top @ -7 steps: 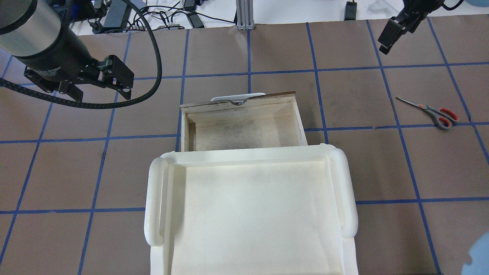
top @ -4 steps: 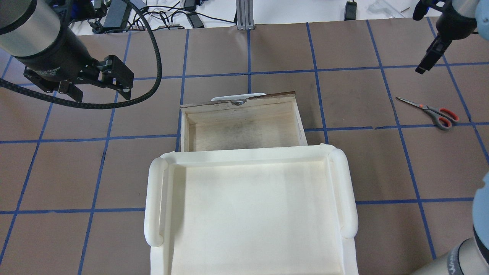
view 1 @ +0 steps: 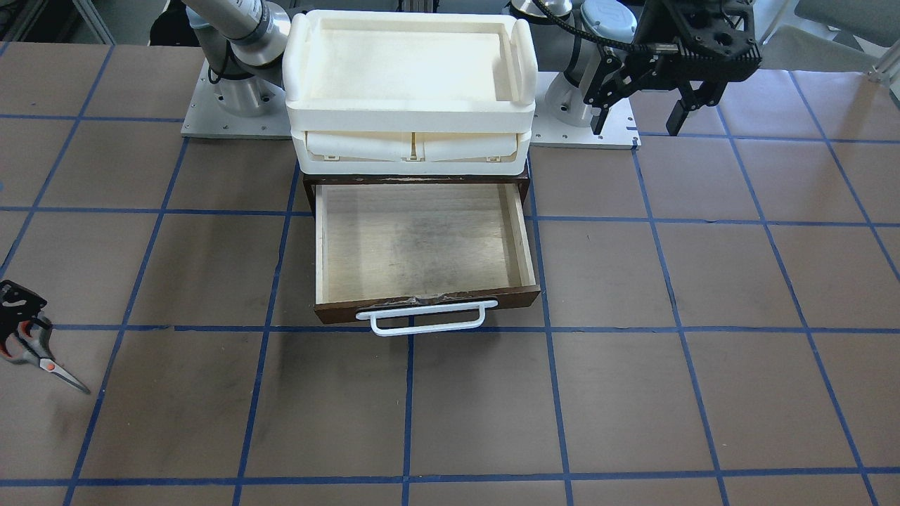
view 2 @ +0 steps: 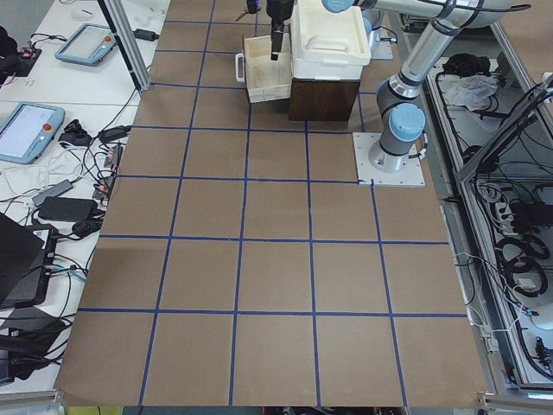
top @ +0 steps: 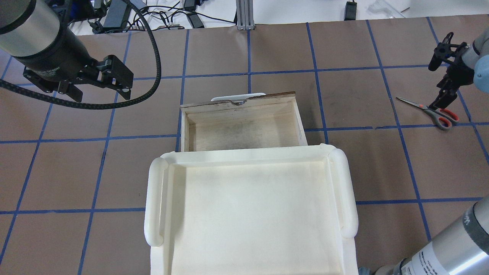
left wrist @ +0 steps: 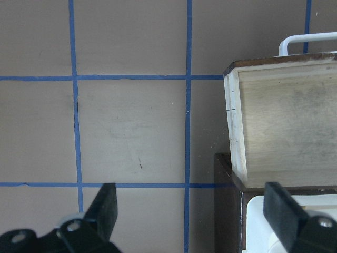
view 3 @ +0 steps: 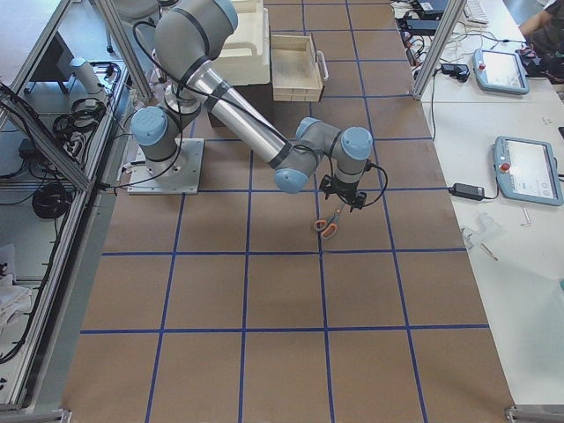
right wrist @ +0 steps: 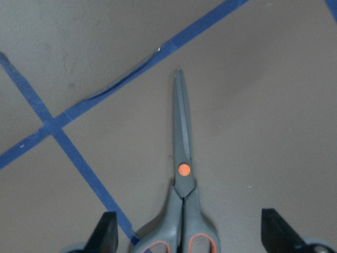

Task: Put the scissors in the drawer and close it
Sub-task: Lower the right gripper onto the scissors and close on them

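Okay, front-facing view: scissors (view 1: 43, 357) lie flat on the counter (view 1: 668, 393), handle end right under the right jaws, blades poking out past them. The drawer (view 1: 422, 239) is pulled out and empty, well apart from the right jaws. The left jaws hang spread and empty off to its side, next to the cream tray unit (view 1: 411, 116).
Overhead view: right jaws sit just over the handle loops. Can't tell from here if they touch.
Left side view: too small to say much, the left jaws are up by the drawer.
Right side view: scissors lie directly beneath the right jaws.
Left wrist view: left jaws wide apart, counter and the corner of the unit and drawer between the fingertips (left wrist: 105, 208).
Right wrist view: right jaws spread, one tip on each side of the handles, pivot dot just ahead of them, nothing pinched yet.
Risk, grab: scissors are thin and flat, so I'd guess the tips could scrape the counter or skid the pair away.
Risk, carry: pinching only the handles may let the blades swing or slip on the long trip.
Risk, closing: a blade left over the drawer's wall would probably jam it against the tray unit.
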Tool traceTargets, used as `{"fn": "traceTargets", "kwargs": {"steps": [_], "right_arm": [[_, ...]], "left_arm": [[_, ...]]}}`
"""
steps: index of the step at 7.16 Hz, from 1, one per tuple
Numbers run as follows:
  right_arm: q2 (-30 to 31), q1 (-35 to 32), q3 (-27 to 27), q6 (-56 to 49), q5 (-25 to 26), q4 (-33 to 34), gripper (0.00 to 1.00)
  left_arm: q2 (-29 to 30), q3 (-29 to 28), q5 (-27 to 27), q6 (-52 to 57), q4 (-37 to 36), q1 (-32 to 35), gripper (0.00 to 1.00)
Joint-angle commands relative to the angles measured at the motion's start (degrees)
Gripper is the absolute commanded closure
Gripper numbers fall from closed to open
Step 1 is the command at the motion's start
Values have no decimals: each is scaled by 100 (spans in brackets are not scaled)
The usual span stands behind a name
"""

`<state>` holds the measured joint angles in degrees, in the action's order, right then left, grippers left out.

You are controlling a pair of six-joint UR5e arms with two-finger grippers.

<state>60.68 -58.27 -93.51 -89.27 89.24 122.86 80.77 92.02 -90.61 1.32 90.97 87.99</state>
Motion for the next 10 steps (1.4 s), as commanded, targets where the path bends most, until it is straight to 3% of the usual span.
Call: {"fn": "traceTargets", "kwargs": {"steps": [1, 4, 5, 7, 10], "right_arm": [[-388, 97, -9, -161, -12, 88, 15], [-399, 97, 9, -152, -3, 124, 17], [-399, 97, 9, -74, 6, 115, 51], [-399, 97, 0, -64, 6, 141, 58], [-364, 80, 26, 23, 75, 133, 79]], "left_arm": [[0, 0, -9, 0, 0, -1, 0], [-9, 0, -9, 0, 0, -1, 0], [-9, 0, -9, 0, 0, -1, 0], [-9, 0, -9, 0, 0, -1, 0], [-9, 0, -9, 0, 0, -1, 0]]}}
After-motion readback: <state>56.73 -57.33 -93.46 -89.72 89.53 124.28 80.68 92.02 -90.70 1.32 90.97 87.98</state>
